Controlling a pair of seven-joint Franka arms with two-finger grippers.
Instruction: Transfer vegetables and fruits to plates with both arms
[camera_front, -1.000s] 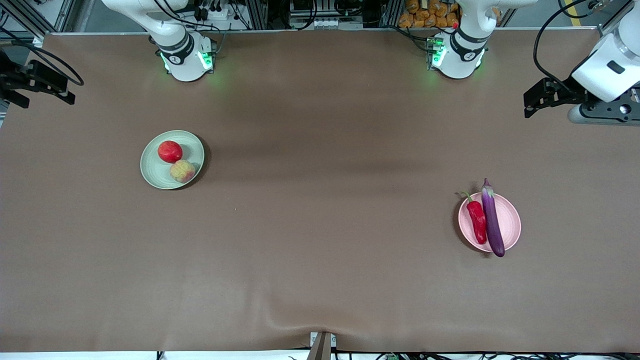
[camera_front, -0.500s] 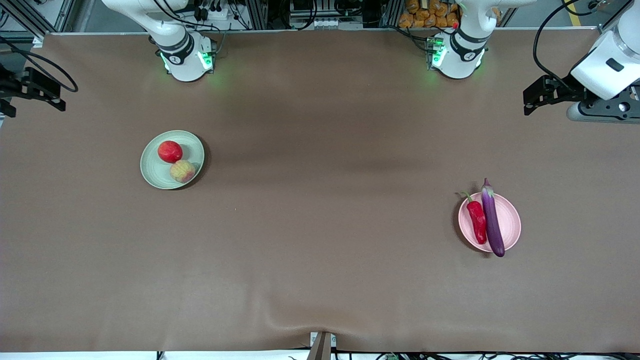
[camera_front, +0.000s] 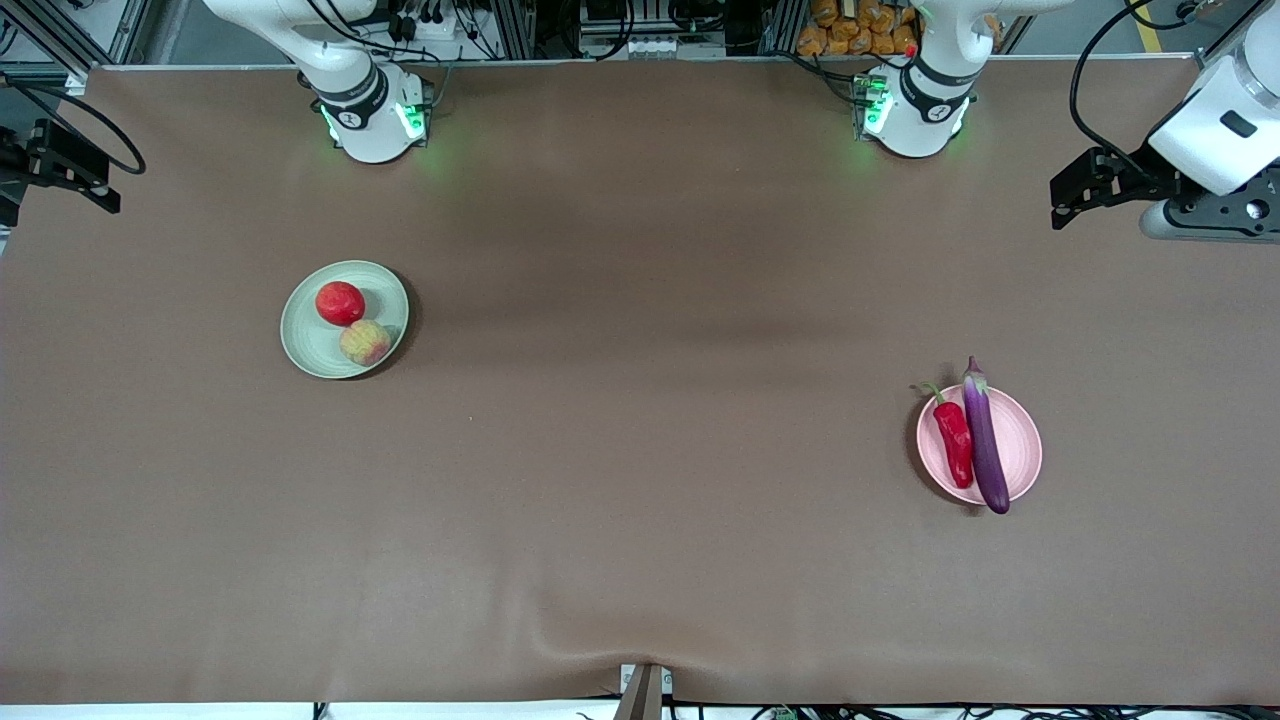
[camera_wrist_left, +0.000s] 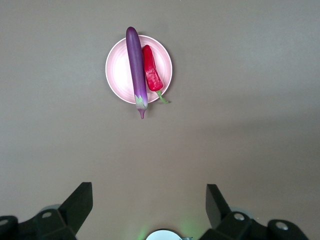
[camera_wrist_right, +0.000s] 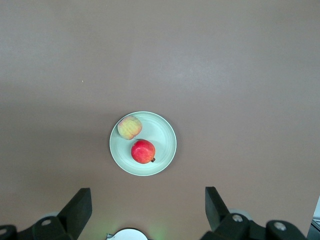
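Brown matte cloth covers the whole table (camera_front: 640, 560), rumpled into a low ridge at the edge nearest the front camera. At the right arm's end, the right gripper (camera_front: 50, 165) hangs high over the table's edge, partly cut off by the frame; its wrist view shows both fingers (camera_wrist_right: 77, 207) spread wide with nothing between them. Nearby, the pale green plate (camera_front: 310, 350) holds the red fruit (camera_front: 340, 303) and, touching it and nearer the front camera, the yellowish-green fruit (camera_front: 365, 342). Toward the left arm's end, the pale pink plate (camera_front: 1020, 450) carries the red chili pepper (camera_front: 954, 443) and the purple eggplant (camera_front: 985, 440) side by side, the eggplant's two ends overhanging the rim. The left gripper (camera_front: 1085, 190) hangs over the table's end with its fingers (camera_wrist_left: 80, 205) wide apart and empty, the arm running out of the frame.
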